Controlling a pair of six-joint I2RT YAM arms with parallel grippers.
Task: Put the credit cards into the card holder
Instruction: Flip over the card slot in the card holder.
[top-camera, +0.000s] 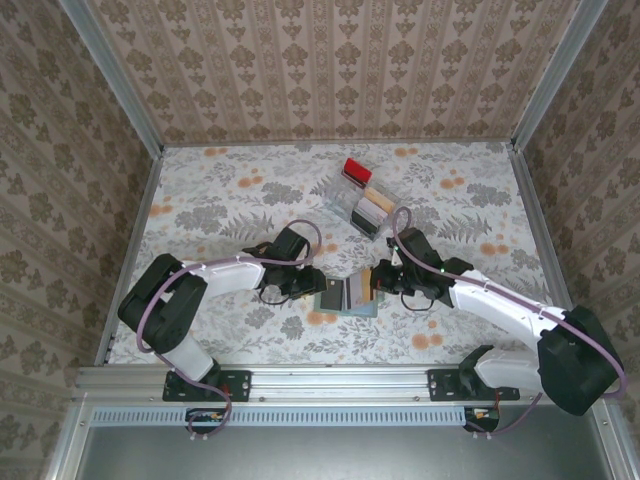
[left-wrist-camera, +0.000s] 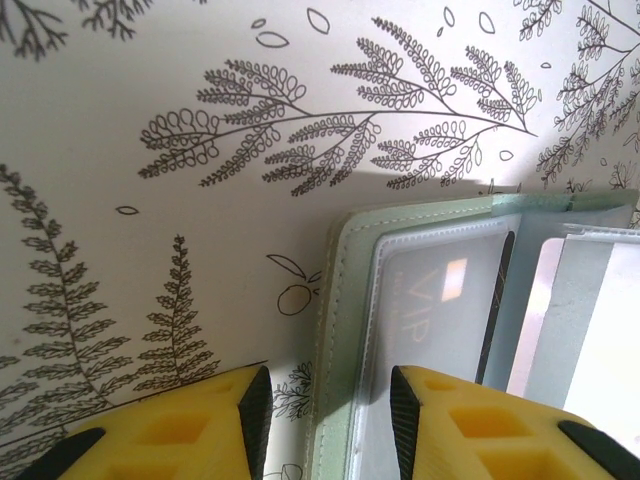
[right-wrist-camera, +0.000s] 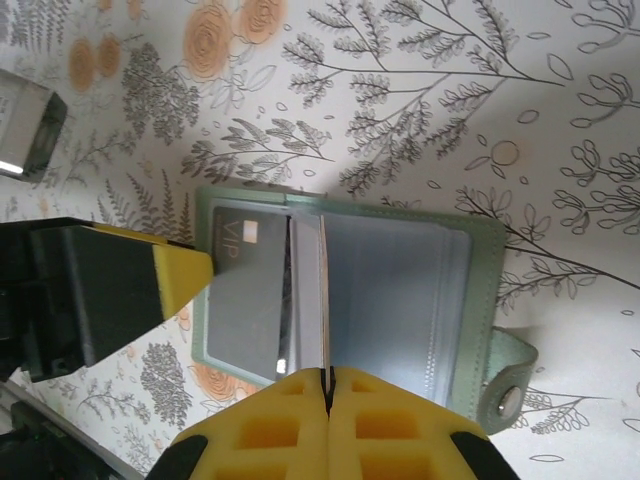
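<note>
Card holder (right-wrist-camera: 400, 300), one dark card (right-wrist-camera: 245, 290) inside

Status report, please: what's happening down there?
Left end effector open, astride wallet edge. Right end effector shut on a card. Dark card already in. Nothing blocking.

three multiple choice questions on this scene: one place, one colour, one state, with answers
1. Seen from above, the clear tray lies where from the card holder? A nearer the arm bases B farther back C on it
2. The VIP card in the holder is A red B white C dark grey
3. The card holder is A lying open B folded shut C on edge
Answers: 1 B, it sits behind the holder; 2 C, the right wrist view shows it; 3 A, its inner sleeves show.
</note>
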